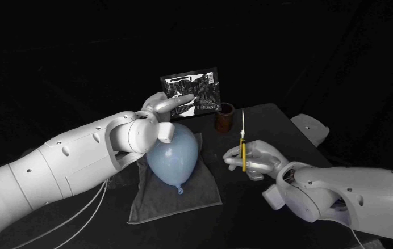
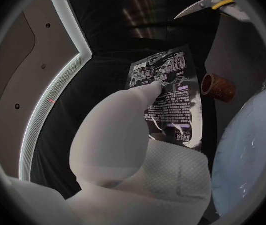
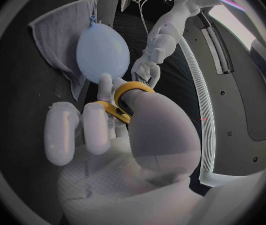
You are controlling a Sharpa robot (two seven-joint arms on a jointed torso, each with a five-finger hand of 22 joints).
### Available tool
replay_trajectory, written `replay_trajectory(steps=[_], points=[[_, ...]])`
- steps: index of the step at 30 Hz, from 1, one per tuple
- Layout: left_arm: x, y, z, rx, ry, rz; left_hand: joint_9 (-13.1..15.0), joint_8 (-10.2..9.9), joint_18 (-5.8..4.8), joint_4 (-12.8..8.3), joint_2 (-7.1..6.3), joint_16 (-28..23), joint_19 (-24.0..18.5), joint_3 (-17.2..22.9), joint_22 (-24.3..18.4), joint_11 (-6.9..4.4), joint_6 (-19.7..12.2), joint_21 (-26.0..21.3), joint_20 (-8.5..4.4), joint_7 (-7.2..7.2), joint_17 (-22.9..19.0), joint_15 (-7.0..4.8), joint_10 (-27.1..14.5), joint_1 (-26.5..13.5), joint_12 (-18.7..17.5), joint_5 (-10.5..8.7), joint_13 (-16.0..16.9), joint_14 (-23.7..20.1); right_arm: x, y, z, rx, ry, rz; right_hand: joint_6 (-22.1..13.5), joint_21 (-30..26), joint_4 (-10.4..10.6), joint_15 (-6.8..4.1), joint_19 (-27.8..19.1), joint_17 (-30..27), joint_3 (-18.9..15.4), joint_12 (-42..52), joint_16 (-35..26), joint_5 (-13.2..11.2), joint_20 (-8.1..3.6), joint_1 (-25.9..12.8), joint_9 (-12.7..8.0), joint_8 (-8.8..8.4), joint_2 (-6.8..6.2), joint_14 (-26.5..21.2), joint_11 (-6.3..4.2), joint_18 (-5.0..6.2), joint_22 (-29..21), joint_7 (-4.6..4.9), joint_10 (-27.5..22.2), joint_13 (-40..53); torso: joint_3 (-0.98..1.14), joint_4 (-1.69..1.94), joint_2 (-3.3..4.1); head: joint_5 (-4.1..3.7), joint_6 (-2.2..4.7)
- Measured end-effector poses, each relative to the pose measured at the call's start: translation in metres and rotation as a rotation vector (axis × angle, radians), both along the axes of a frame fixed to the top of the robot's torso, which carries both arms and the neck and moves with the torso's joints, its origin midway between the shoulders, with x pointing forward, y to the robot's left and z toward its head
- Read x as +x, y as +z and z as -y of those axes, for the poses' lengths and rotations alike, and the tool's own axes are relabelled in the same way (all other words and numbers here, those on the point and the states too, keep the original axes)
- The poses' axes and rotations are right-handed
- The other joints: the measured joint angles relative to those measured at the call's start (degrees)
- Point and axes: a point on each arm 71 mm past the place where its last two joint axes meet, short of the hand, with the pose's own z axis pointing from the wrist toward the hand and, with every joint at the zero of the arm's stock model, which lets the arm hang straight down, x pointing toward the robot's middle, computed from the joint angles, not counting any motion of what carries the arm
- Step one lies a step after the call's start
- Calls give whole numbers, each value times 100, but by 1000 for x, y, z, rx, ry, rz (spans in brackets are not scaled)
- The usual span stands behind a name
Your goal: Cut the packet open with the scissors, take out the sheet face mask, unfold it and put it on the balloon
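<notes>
My left hand (image 1: 168, 104) pinches the packet (image 1: 196, 93) upright beyond the balloon (image 1: 174, 155), leaving its edges free. My right hand (image 1: 258, 159), beside the balloon, grips the scissors (image 1: 243, 141), probably for cutting.

balloon (image 1: 172, 155) on towel (image 1: 174, 195)

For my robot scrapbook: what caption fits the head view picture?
Left hand holds up the packet, right hand grips yellow scissors, balloon lies on a grey towel.
</notes>
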Motion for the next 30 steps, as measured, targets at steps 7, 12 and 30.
replay_trajectory(steps=[7, 12, 30], points=[[-2, -9, 1, 13, 10, -33, 0, 1, -1, 0, -8, 0, 0, 0, 0, 0, 0, 0, 0, 0, 0, 0, 0, -8, 0, 0, -1, 0, -17, -21, -18, -12, 64, -16, -140, -369, 168, 109, -1, -267, -117, -401, -341, 0, 0, -238, -136, -147, -235, -242, -52, -4, -3, 139, -31, -286, 14, -56, -20, -140, -154], [-2, -11, -1, 19, 15, -45, 0, 1, -3, -16, -13, 0, 0, 15, 0, 0, -1, 0, 0, -1, 0, 1, 0, -13, 0, 0, -1, 0, -20, -24, -26, -11, 90, -11, -196, -752, 292, 151, 3, -500, -226, -508, -609, 0, 46, -447, -222, -190, -492, -443, -38, 8, -142, 154, -101, -448, 10, -64, -17, -207, -210], [-4, -17, -11, 35, 8, -78, 0, -1, -7, -17, -30, 0, 22, 47, 0, 20, -12, 0, -22, -11, 18, -10, 19, -76, 0, -2, -2, 30, -28, -14, -46, 278, 209, -241, -121, -918, 579, 96, -8, -603, -577, -310, -753, 0, 136, -602, -345, -45, -667, -632, -10, 98, -274, 80, 121, -528, 10, -62, 5, -193, -270]])
